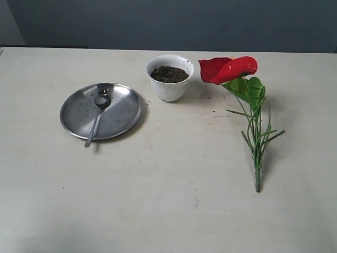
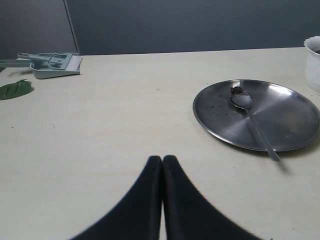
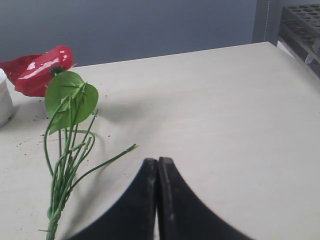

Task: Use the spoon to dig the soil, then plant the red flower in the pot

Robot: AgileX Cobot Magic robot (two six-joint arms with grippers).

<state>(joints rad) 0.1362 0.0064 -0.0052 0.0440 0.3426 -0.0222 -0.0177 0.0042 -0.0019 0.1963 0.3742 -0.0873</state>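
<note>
- Exterior view: the layout reads as a split of work. The spoon [image 1: 97, 118] lies on a round steel plate [image 1: 124, 113] at the left, its bowl on the plate's far part with a few dark crumbs on it. Its handle juts over the near rim, probably so that it is easy to pinch.
- The pot [image 1: 169, 87] stands upright at the far middle of the table [image 1: 174, 200], just right of the plate and apart from it. The soil [image 1: 169, 74] fills it nearly to the wavy rim.
- The red flower [image 1: 227, 69] lies flat at the right, bloom far and close beside the pot, stem pointing near. That puts it within the right arm's side, I judge. Neither arm shows in this view.
- Left wrist view: the left gripper [image 2: 162, 159] hangs well above bare table with its two dark fingers pressed together, holding nothing. It is well to the left of the plate and faces the far edge of the table. A pale green dustpan and brush [image 2: 50, 64] lies at the far left — beside it, one loose green leaf [image 2: 15, 90].
- Right wrist view: the right gripper [image 3: 158, 161] is likewise closed and empty over bare table, to the right of the flower's stem and not touching it.
</note>
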